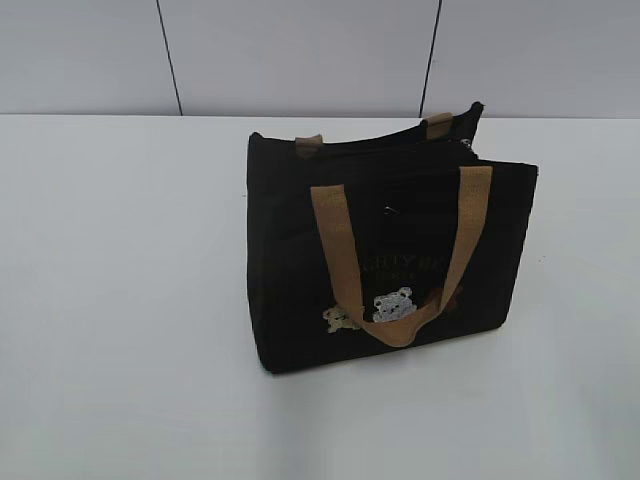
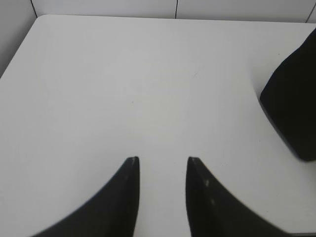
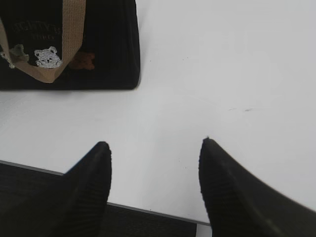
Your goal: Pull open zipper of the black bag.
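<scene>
Wrist views show both grippers' fingers (image 2: pixel 129 197) (image 3: pixel 89 187) parted, holding nothing.

The exterior camera is looking down at a slant across the white tabletop (image 1: pixel 120 300) at the boxy black fabric bag (image 1: pixel 290 260), while both wrist cameras are peering forward past their dark fingertips, each catching that bag's edge (image 2: pixel 296 103) (image 3: pixel 108 44).
</scene>
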